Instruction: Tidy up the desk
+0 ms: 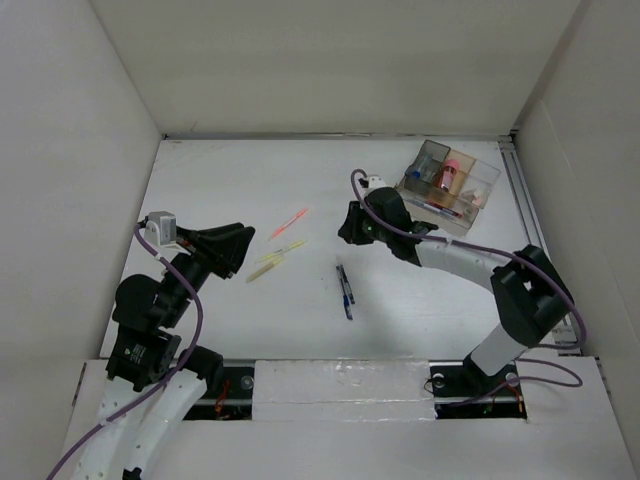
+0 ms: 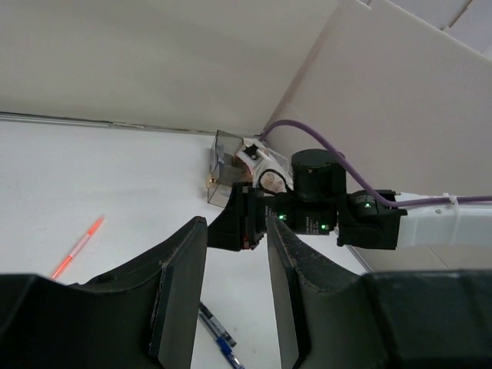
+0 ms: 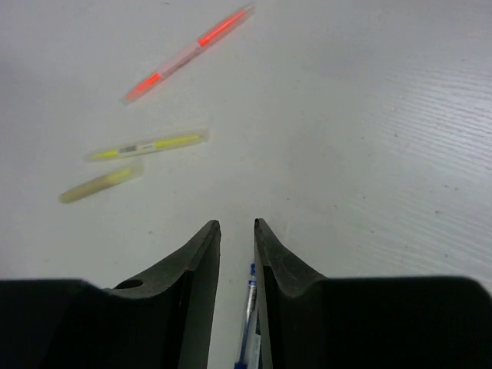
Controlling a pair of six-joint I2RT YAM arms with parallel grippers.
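Observation:
The desk (image 1: pixel 230 180) is a white tabletop with loose pens on it. A red pen (image 1: pixel 289 223) lies mid-desk, also in the right wrist view (image 3: pixel 188 52) and the left wrist view (image 2: pixel 77 247). Two yellow highlighters (image 1: pixel 283 251) (image 1: pixel 265 268) lie below it, one (image 3: pixel 147 144) above the other (image 3: pixel 101 182). A blue pen and a black pen lie side by side; one shows (image 3: pixel 247 307) under the right gripper. My left gripper (image 1: pixel 248 248) (image 2: pixel 237 223) is open and empty, beside the highlighters. My right gripper (image 1: pixel 345 228) (image 3: pixel 237 223) is narrowly open, empty, above the desk.
A clear compartmented organizer (image 1: pixel 449 185) with small items and a pen stands at the back right; it also shows in the left wrist view (image 2: pixel 223 165). A metal rail (image 1: pixel 530 230) runs along the desk's right side. White walls enclose the desk.

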